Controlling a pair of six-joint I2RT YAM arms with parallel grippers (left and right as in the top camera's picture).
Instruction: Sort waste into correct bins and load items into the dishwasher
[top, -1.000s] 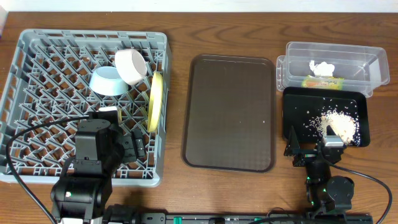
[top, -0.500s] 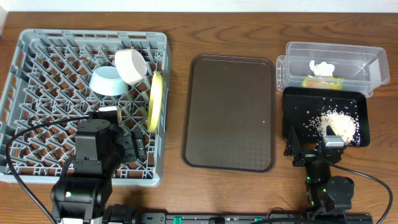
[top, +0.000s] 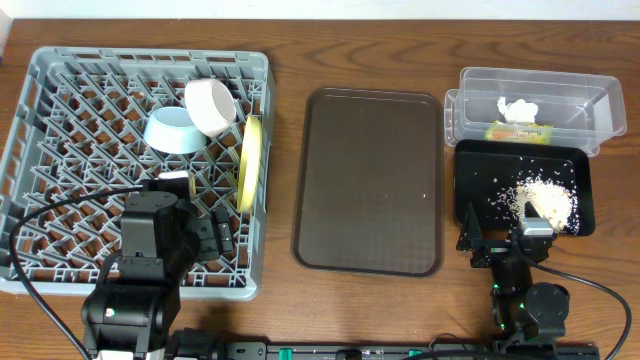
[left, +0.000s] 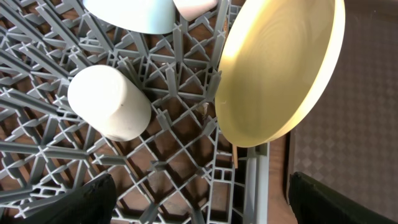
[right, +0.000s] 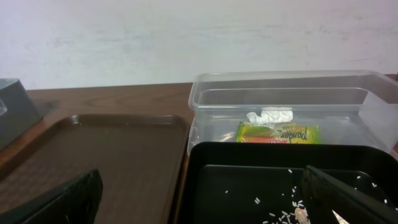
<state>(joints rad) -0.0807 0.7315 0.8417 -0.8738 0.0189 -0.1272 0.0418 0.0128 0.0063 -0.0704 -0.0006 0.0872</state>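
Dishwasher rack (top: 140, 55), grey, upper left of the overhead view, carries a light blue bowl (top: 170, 132), a white bowl (top: 210, 105), a yellow plate (top: 249, 163) on edge by the right wall, and a small white cup (top: 174, 181) partly under the left arm. Brown serving tray (top: 370, 180), centre. Clear tub (top: 580, 95), upper right, holds the napkin (top: 517, 108) and snack wrapper (top: 520, 131). Black tray (top: 480, 170), just below it, holds the rice scraps (top: 548, 200). Left wrist view: left pincer (left: 199, 205) wide, holding nothing, over the rack near cup and plate; chopsticks not made out with certainty. Right wrist view: right pincer (right: 199, 199) wide, empty, at the black tray's near edge. Step judged: sorting and loading look finished. Next move: confirm the chopsticks are racked, otherwise draw both arms back off the worktop.
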